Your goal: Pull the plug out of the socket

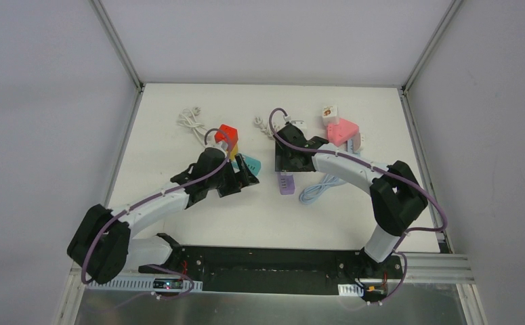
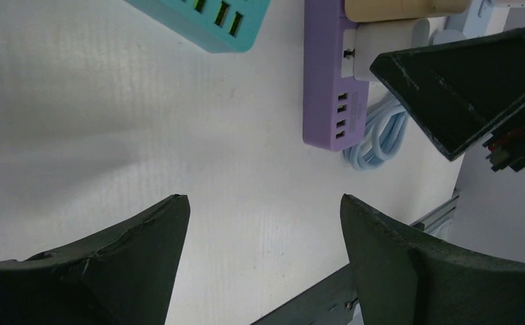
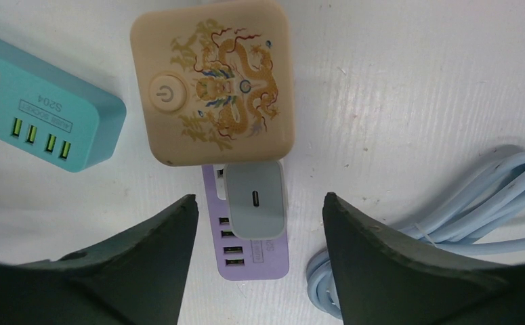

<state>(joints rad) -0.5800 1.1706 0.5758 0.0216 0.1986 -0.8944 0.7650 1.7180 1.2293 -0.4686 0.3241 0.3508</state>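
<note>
Right gripper: the right gripper [image 3: 259, 203] hangs spread directly above the work, with one dark finger at 9 o'clock and the other at 3 o'clock of the white charger plug [image 3: 255, 193]. Neither finger touches it.
Plug: the white charger plug is seated in the purple power strip [image 3: 253, 261], port face up toward the wrist camera. It sits in the gap between the fingers.
Long axis: in the right wrist view the strip runs from 12 to 6 o'clock, crosswise to the line between the fingers. The plug sits toward the strip's 12 o'clock end.
Neighbour: a beige dragon-printed cube socket [image 3: 212, 81] covers that far end and sits just beside the plug at its 12 o'clock.
Left gripper: the left gripper [image 2: 262, 200] is also spread and holds nothing, over bare table [image 2: 110, 135]. From there the strip lies off at 1 o'clock.
Nearer arm: the right arm, clearly. A squeeze across the plug's short sides and a pull straight up looks like the move.
Risk: the strip is loose and may rise with the plug unless it is pinned.
Farther out: a teal power strip [image 3: 43, 115] at 9 o'clock and a coiled light blue cable [image 3: 449, 210] at 3 o'clock.
</note>
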